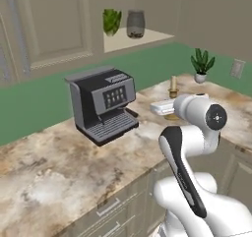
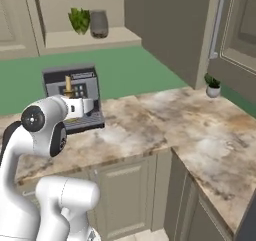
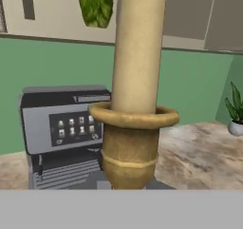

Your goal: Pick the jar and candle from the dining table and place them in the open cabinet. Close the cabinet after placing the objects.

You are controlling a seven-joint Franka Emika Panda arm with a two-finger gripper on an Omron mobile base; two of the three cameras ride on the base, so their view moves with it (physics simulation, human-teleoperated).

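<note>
My gripper (image 1: 172, 108) is shut on the candle (image 1: 173, 83), a cream stick in a brass-gold holder, and holds it upright above the marbled dining table (image 1: 49, 172). In the hand view the candle (image 3: 137, 47) rises close in front of the camera, and its holder hides my fingertips. From the right, the candle (image 2: 68, 83) shows in front of the coffee machine, above the gripper (image 2: 71, 104). The smoky grey jar (image 1: 135, 23) stands on the shelf of the open cabinet (image 1: 147, 36), beside a leafy plant (image 1: 111, 20). The jar (image 2: 99, 24) is upright.
A grey coffee machine (image 1: 103, 103) stands on the counter under the shelf, just left of the gripper. A small potted plant (image 1: 201, 64) sits at the far right against the green wall. A cabinet door with a long silver handle (image 2: 216, 22) hangs at the upper right.
</note>
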